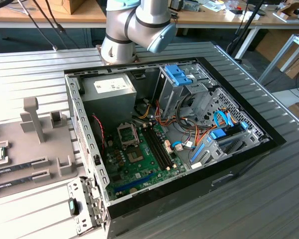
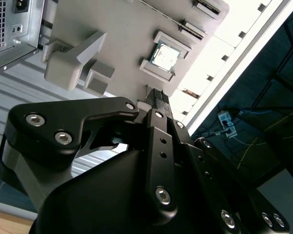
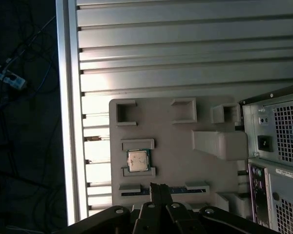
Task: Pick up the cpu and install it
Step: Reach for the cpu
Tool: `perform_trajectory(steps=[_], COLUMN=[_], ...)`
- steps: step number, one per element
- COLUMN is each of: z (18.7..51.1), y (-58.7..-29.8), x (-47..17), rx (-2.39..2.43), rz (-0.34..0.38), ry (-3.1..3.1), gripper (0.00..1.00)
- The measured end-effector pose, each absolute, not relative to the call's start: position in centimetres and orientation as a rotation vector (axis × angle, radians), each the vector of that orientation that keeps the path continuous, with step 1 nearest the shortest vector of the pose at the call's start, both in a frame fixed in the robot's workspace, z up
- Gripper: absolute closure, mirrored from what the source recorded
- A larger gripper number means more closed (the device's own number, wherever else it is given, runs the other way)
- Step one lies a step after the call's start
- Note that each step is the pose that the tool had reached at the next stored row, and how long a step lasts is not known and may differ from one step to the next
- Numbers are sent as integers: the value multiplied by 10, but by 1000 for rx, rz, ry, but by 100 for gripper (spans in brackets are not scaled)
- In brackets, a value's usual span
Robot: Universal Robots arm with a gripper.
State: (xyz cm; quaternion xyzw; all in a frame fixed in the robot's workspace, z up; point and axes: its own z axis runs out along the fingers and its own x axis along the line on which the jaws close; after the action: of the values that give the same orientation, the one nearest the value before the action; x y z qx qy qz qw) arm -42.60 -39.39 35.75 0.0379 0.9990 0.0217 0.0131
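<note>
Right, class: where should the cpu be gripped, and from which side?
By its two free edges, from straight above. The cpu lies flat on the grey tray, with raised lips against two opposite edges. The other two edges are bare, so there is likely room to pinch there.

The cpu is finished in silver-grey with a thin green rim. The holder tray is plain light grey. The fingers are matt black. The tabletop is silver-grey, patterned with parallel grooves. The motherboard is green. The drive brackets are blue. The cable bundle is coloured orange, red and yellow.
</note>
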Motion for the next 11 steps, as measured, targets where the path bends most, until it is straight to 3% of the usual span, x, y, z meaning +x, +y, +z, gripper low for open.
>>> perform_trajectory(steps=[11], z=[353], y=[-394], x=[-426], rx=[118], rz=[68], ry=[3113], gripper=[89])
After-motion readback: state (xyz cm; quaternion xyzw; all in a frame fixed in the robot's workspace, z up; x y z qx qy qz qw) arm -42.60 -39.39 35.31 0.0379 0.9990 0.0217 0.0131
